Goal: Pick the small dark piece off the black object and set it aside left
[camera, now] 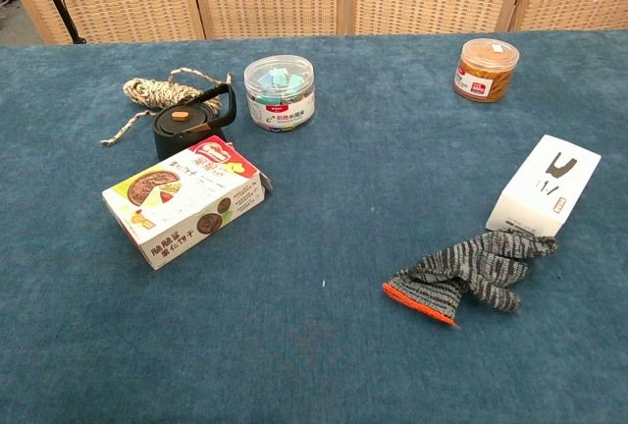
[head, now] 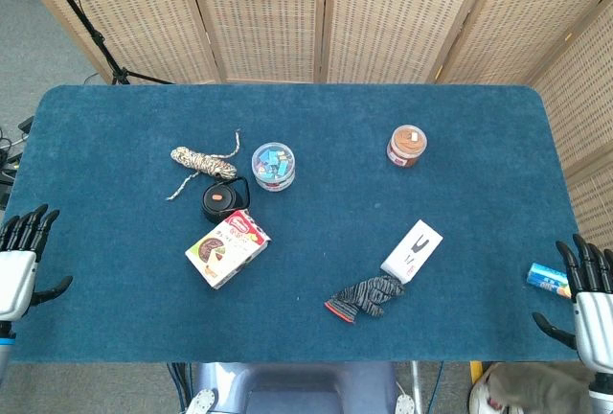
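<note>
Hands: left hand (head: 21,256) and right hand (head: 586,289) rest at the bench (head: 115,328) edges, fingers spread, holding nothing | target: small dark lid (camera: 182,115) sits on the black teapot (camera: 191,130), between cookie box (camera: 186,203) and rope bundle (camera: 157,90) | advice: left hand should descend from above, clear the handle, pinch the knob lightly.

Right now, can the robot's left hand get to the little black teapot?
Probably yes. The left hand is open at the table's left edge, and bare carpet lies between it and the black teapot. The snack box sits just in front of the pot, so coming from above looks easiest.
</note>
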